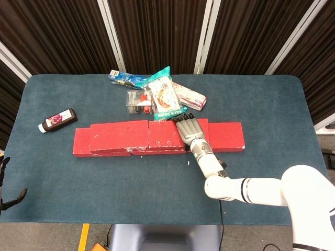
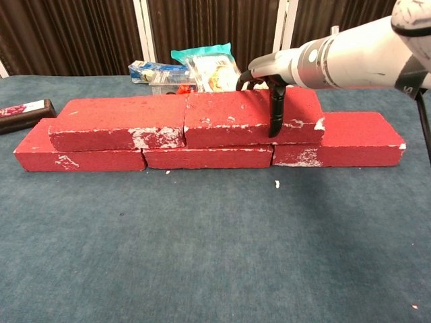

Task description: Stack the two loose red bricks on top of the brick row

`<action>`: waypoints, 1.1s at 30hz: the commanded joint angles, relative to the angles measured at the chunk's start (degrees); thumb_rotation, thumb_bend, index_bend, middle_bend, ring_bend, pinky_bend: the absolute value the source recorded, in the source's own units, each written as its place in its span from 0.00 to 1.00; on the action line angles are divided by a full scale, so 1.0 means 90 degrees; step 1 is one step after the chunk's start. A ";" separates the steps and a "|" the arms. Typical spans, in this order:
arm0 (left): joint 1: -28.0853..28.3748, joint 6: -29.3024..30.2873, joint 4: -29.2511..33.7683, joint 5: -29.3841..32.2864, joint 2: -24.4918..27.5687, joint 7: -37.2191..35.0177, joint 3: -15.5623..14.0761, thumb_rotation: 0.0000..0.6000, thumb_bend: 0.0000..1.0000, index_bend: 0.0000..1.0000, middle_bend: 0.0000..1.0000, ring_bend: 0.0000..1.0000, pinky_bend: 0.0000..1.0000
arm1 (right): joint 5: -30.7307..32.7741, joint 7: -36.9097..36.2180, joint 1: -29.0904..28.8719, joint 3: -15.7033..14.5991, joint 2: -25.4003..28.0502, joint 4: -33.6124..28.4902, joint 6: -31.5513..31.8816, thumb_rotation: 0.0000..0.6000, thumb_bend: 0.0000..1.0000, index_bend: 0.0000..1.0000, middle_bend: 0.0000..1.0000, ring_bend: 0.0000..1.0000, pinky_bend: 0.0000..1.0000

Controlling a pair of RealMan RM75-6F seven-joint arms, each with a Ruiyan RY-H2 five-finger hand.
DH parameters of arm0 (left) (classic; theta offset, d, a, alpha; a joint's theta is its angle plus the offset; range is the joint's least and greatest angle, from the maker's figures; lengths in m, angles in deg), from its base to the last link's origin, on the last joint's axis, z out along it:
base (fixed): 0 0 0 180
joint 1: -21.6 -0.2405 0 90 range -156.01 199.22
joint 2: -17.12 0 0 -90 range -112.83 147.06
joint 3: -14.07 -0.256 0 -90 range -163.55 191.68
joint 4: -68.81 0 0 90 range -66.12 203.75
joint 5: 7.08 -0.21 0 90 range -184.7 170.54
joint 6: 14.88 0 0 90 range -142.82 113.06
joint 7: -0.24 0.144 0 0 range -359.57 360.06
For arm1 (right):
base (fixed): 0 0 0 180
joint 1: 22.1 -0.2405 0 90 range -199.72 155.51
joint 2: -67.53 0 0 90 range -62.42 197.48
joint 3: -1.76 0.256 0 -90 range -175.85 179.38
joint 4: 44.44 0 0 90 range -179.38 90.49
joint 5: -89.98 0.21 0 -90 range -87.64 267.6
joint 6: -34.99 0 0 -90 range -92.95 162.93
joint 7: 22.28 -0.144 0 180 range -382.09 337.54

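Observation:
Three red bricks form the bottom row (image 1: pixel 227 137) (image 2: pixel 350 138) across the middle of the table. Two more red bricks lie on top of it: the left upper brick (image 1: pixel 119 134) (image 2: pixel 118 121) and the right upper brick (image 1: pixel 165 134) (image 2: pixel 232 116), end to end and touching. My right hand (image 1: pixel 189 130) (image 2: pixel 269 70) grips the right upper brick near its right end, fingers over the top and thumb (image 2: pixel 275 111) down its front face. At the lower left edge of the head view, my left hand (image 1: pixel 5 191) hangs beside the table, fingers apart, holding nothing.
A pile of snack packets (image 1: pixel 165 97) (image 2: pixel 209 64), a blue packet (image 1: pixel 125 78) and a small clear box (image 1: pixel 137 101) lie just behind the bricks. A dark bottle (image 1: pixel 57 120) (image 2: pixel 27 111) lies at the left. A white crumb (image 2: pixel 277 183) sits before the row.

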 commanded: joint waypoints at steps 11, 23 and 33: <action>-0.0010 0.0004 0.0016 0.0031 0.0005 0.0007 0.0012 1.00 0.24 0.00 0.00 0.00 0.00 | 0.0032 0.0022 -0.0013 0.0011 -0.0018 -0.0006 0.0032 1.00 0.00 0.23 0.21 0.09 0.00; -0.0012 -0.0007 0.0024 0.0046 0.0016 0.0006 0.0015 1.00 0.24 0.00 0.00 0.00 0.00 | 0.0109 0.0099 -0.0035 0.0025 -0.0049 -0.0023 0.0133 1.00 0.00 0.21 0.19 0.07 0.00; -0.0014 -0.0009 0.0009 0.0055 0.0025 -0.0021 0.0024 1.00 0.24 0.00 0.00 0.00 0.00 | -0.0132 -0.0174 0.0091 0.0230 0.0106 -0.0266 0.0161 1.00 0.00 0.19 0.15 0.03 0.00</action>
